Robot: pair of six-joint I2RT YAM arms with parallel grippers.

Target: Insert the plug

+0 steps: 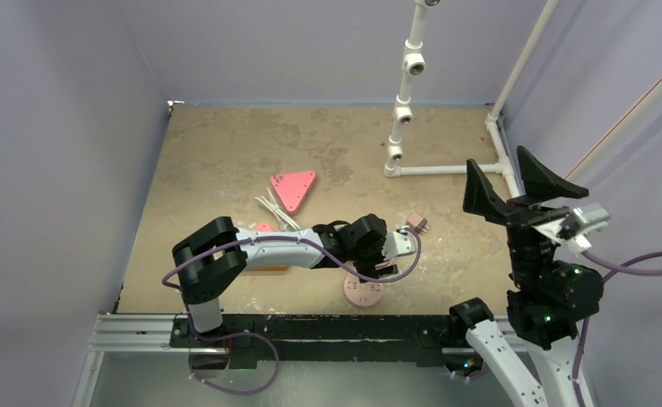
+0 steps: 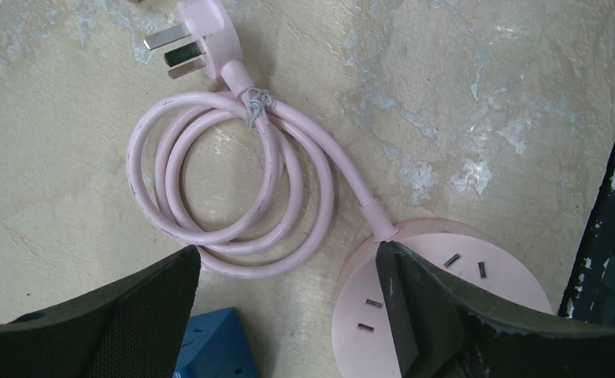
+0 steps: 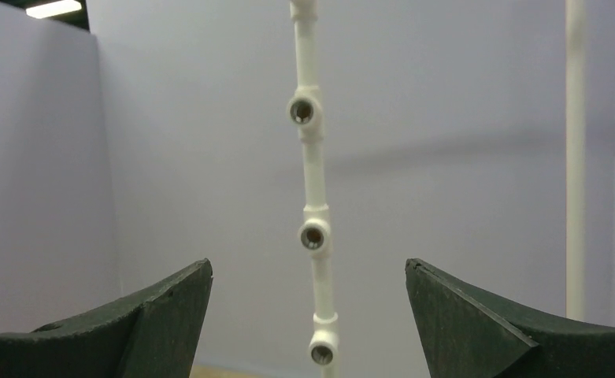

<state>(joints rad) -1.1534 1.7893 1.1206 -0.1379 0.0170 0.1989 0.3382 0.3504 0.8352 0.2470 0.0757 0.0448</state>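
Note:
A pink three-prong plug (image 2: 198,43) lies on the table, its prongs pointing left; it also shows in the top view (image 1: 417,225). Its pink cable (image 2: 233,181) is coiled and tied, and runs to a round pink socket base (image 2: 438,307), which sits near the front edge in the top view (image 1: 363,292). My left gripper (image 2: 288,256) is open and empty above the coil and the socket base; its right finger (image 2: 446,315) overlaps the base. In the top view the left gripper (image 1: 384,254) sits between plug and base. My right gripper (image 1: 522,182) is raised at the right, open and empty (image 3: 308,268).
A blue block (image 2: 213,346) with slots lies beside the socket base. A pink triangle (image 1: 293,188) and white sticks (image 1: 275,212) lie left of centre. A white pipe frame (image 1: 403,110) stands at the back right, also ahead of the right gripper (image 3: 313,189). A black rail (image 1: 327,326) runs along the front.

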